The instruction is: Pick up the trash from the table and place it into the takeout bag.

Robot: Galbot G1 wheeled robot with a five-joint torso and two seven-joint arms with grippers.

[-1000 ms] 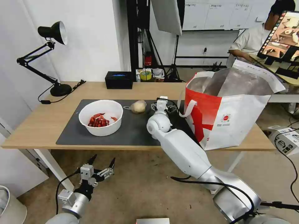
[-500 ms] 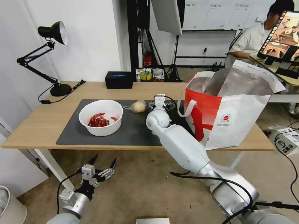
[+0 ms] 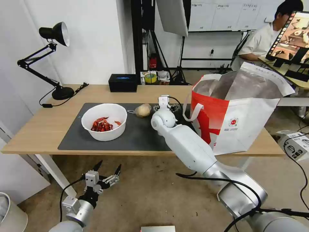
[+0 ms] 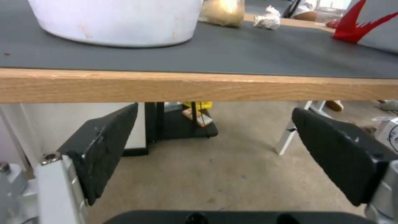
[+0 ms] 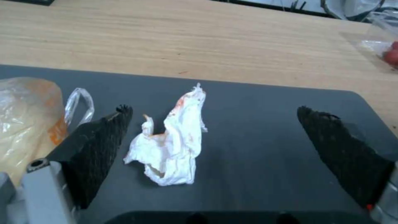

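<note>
Landmark: the dark grey mat (image 3: 135,132), a smooth matte rectangle on the light-wood table (image 3: 42,129).

Right gripper (image 5: 211,130): lowered over the mat's far edge, next to the takeout bag (image 3: 238,116). Its rough black foam pads (image 5: 104,149) stand wide apart, straddling the crumpled tissue (image 5: 174,146), a thin white twist with orange stains lying on the mat nearer the pad on the lump's side; neither pad touches it.

Wrapped lump (image 3: 143,110): a rounded beige mass in glossy clear film with a loose knotted loop, at the mat's far edge, just outside the same pad.

White bowl (image 3: 104,121): round, smooth plastic, holding red scraps, on the mat's left half, well apart from the gripper.

Takeout bag: stiff red-and-white tote with creased silver foil lining and white strap handles, upright and open at the mat's right end, its lower corner over the mat.

Clear tray (image 5: 383,46): part of one corner seen on bare wood beyond the mat's far right corner.

Left gripper (image 3: 106,169): fingers spread with nothing between them, hanging below the table's near edge in front of the mat.

Black tissue box (image 3: 123,82) and desk lamp (image 3: 48,58): on bare wood behind the mat.
</note>
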